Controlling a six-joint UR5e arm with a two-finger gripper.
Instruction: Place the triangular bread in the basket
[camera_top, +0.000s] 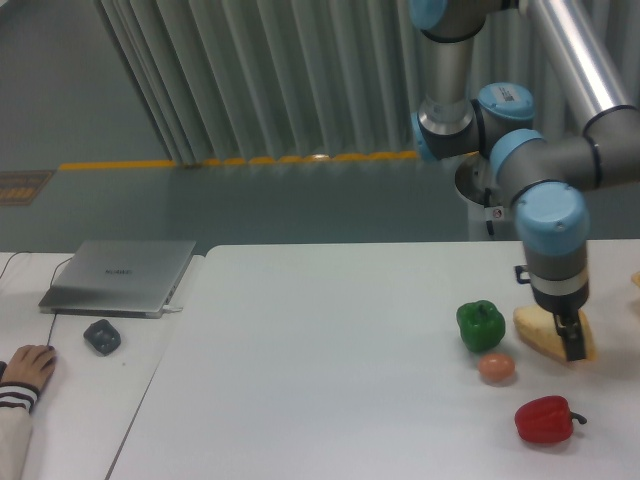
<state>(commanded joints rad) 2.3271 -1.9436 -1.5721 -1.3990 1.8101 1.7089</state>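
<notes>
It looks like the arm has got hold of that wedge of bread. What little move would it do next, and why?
Probably a short lift straight up. The gripper seems closed on the triangular bread, which sits low by the green pepper and the egg. Rising first should clear them. No basket is in view, so where it heads afterwards can't be told.

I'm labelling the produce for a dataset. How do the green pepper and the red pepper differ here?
The green pepper stands upright, stem end up; the red pepper lies on its side, its stem pointing right. The green one sits farther back, just above the egg; the red one sits nearest the table's front edge. Both are similar in size, rest on the white table, and are untouched.
</notes>
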